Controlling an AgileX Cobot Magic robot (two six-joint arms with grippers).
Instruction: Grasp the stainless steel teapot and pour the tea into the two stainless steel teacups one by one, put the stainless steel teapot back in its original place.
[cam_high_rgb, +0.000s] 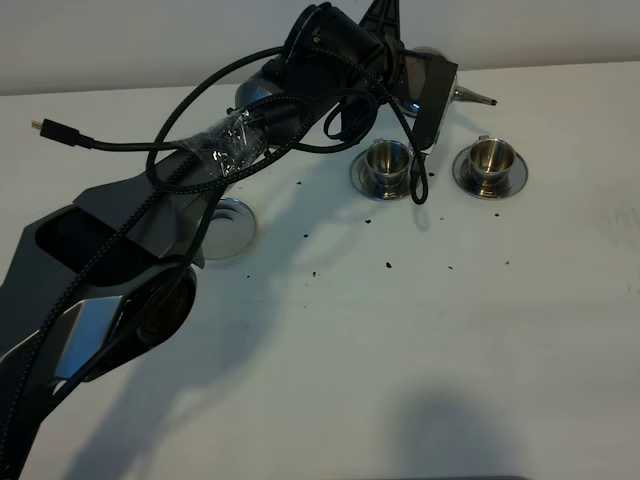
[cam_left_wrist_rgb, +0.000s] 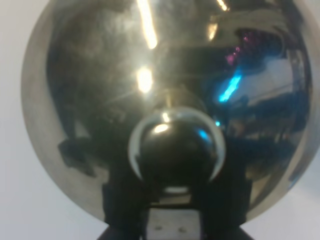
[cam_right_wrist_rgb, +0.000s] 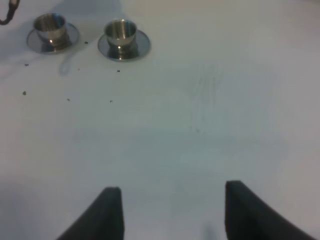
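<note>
The stainless steel teapot (cam_left_wrist_rgb: 150, 75) fills the left wrist view, its knobbed lid (cam_left_wrist_rgb: 175, 150) facing the camera. My left gripper (cam_left_wrist_rgb: 175, 210) is shut on the teapot at its near side, where the handle is hidden. In the exterior high view only the thin spout (cam_high_rgb: 474, 98) sticks out to the right past the left wrist (cam_high_rgb: 340, 60), held up behind the two stainless steel teacups (cam_high_rgb: 388, 160) (cam_high_rgb: 490, 158) on their saucers. No tea is visible. The round steel coaster (cam_high_rgb: 230, 228) lies bare beside the left arm. My right gripper (cam_right_wrist_rgb: 172, 215) hangs open over bare table.
A black cable (cam_high_rgb: 100, 143) loops off the left arm toward the left. Small dark specks (cam_high_rgb: 387, 265) dot the white table in front of the cups. The same cups (cam_right_wrist_rgb: 50, 27) (cam_right_wrist_rgb: 120, 34) show far off in the right wrist view.
</note>
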